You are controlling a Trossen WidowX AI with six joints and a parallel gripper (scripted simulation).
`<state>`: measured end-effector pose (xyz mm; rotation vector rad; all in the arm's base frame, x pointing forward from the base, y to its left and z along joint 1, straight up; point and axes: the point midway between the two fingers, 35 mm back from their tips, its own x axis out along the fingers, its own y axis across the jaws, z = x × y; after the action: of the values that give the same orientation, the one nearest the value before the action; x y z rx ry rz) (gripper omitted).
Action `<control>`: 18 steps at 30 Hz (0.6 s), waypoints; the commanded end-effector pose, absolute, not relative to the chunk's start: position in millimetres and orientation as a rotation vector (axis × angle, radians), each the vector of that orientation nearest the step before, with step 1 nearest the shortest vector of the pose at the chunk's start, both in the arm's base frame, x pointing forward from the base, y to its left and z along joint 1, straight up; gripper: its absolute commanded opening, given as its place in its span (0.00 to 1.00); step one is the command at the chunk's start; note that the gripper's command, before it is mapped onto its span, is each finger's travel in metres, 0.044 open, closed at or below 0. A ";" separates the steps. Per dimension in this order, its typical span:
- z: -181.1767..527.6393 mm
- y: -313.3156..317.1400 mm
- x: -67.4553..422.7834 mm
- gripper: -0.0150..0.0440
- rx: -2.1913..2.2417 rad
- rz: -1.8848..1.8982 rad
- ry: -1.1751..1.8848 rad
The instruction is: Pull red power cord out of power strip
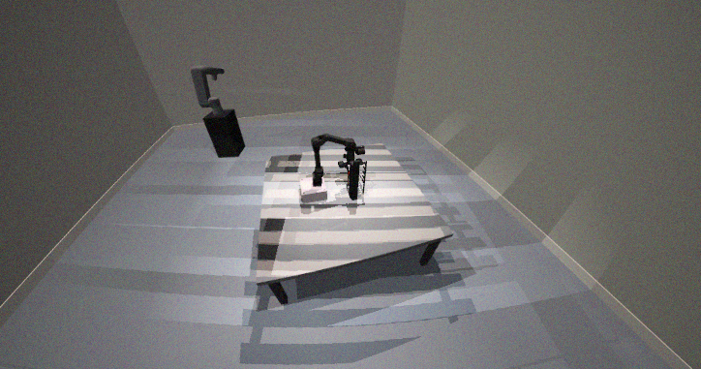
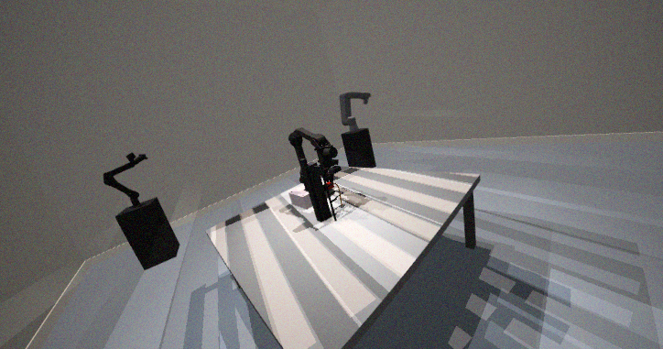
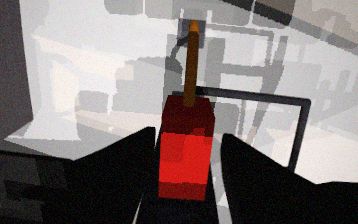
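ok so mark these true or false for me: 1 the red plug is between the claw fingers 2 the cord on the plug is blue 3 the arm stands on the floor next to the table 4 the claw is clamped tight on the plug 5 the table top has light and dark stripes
1. True: the red block-shaped plug sits between the claw's black fingers.
2. False: the thin cord leaving the plug is orange-brown.
3. False: the black arm stands on a pale block on the striped table.
4. False: the claw is partly open, with a gap beside the plug.
5. True.
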<state>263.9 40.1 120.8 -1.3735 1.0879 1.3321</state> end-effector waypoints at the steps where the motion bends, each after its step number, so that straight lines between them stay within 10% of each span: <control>1: 116.3 40.3 263.6 0.53 -1.374 1.339 1.085; 18: 118.6 42.6 263.4 0.25 -1.372 1.334 1.089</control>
<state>263.5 40.0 118.4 -1.3741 1.0895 1.3346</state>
